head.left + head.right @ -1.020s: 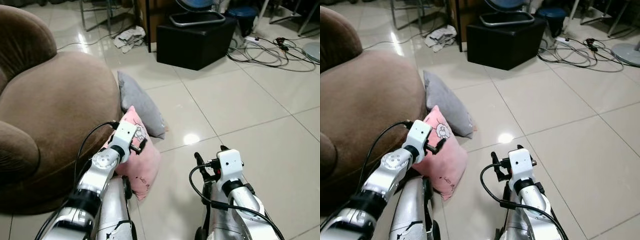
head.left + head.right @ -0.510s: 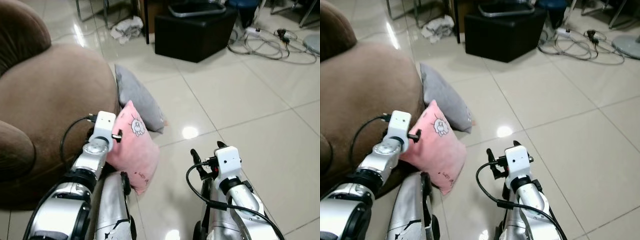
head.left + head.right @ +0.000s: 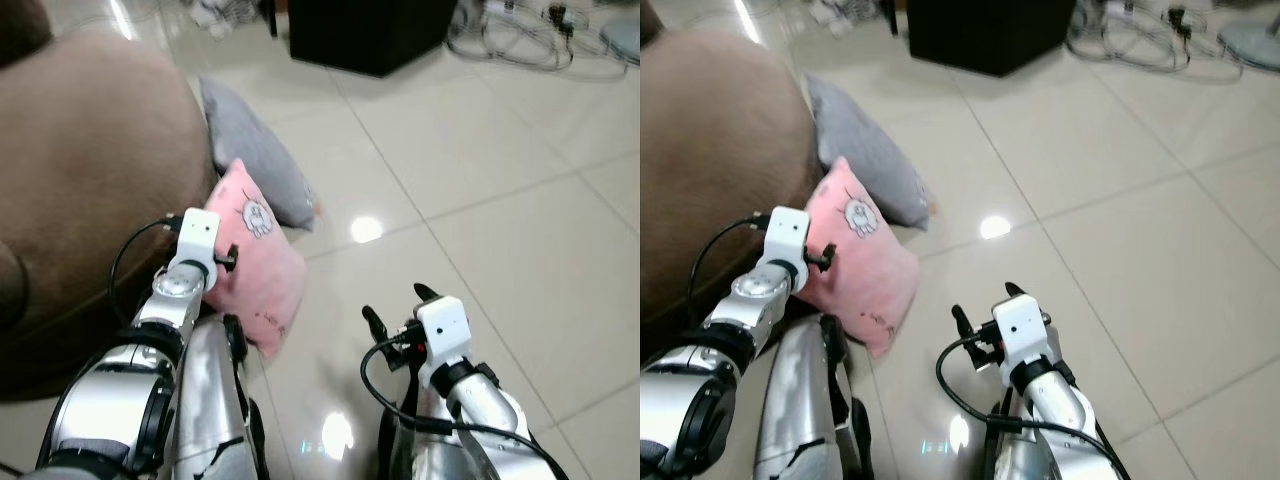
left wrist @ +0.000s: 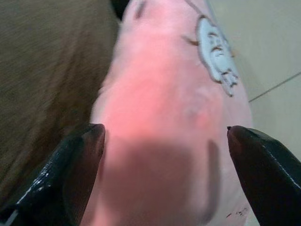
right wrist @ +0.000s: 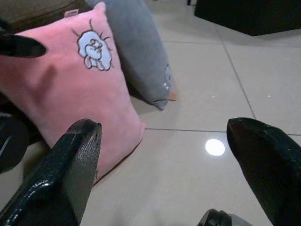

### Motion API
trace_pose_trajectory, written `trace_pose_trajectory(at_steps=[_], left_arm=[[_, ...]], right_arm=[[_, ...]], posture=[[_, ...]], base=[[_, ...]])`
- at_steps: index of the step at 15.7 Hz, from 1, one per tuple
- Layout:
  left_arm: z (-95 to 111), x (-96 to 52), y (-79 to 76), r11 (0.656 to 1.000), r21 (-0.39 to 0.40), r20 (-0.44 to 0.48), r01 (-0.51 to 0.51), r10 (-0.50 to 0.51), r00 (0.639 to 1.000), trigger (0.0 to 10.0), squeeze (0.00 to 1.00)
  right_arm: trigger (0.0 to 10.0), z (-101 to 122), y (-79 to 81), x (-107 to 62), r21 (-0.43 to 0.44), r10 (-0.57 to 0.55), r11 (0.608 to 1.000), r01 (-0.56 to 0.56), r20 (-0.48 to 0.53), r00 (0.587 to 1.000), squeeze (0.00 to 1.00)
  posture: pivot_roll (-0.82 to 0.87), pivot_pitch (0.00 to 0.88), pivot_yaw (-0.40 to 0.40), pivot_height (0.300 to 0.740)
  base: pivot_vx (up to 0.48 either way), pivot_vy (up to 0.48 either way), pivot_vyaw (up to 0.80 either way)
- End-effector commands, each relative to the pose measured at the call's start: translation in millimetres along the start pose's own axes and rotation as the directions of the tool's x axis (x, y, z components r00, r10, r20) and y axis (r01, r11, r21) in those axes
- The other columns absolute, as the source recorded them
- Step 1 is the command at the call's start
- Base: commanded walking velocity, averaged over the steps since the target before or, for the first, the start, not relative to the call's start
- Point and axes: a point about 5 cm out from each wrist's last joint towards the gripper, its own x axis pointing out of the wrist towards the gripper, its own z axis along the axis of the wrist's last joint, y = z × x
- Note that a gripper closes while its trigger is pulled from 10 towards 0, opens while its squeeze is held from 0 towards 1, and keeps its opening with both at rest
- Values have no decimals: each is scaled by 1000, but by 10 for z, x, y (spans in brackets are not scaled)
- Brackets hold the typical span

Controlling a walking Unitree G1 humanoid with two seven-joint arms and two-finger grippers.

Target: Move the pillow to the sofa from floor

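On the tiled floor beside the brown sofa [image 3: 80, 150], the pink pillow [image 3: 255, 255] leans against it.
The left gripper [image 4: 164, 155] straddles it, spread and not yet clamped; the right gripper [image 5: 164, 160] hangs released. A shallow pinch could slip off the soft fabric, or snag the grey pillow [image 3: 250, 150].

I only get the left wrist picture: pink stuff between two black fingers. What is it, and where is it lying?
Observer: A pink pillow, with the left gripper open astride its upper edge. It stands on edge on the tiled floor.
Operator: Anything beside it?
Observer: A grey pillow leans on the brown sofa just beyond it.
Operator: And the other arm?
Observer: The right gripper is open over bare tiles, apart from both pillows.
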Motion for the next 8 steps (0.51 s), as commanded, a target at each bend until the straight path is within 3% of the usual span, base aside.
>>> trace_pose_trajectory(at_steps=[1,5,8], left_arm=[[18,3,40,998,56,2,-7,7,1000,10000,1000],[104,7,223,968,221,22,-118,117,993,10000,1000],[169,-2,341,921,326,67,-213,203,977,10000,1000]], right_arm=[[10000,25,20,-36,-15,32,999,-32,1,999,0],[10000,107,30,-107,-57,109,992,-109,5,994,0],[10000,153,80,-157,-52,188,981,-188,12,982,0]], posture=[[-62,295,-12,456],[-84,326,-12,456],[-84,339,-14,456]], base=[[0,0,0],[0,0,0],[0,0,0]])
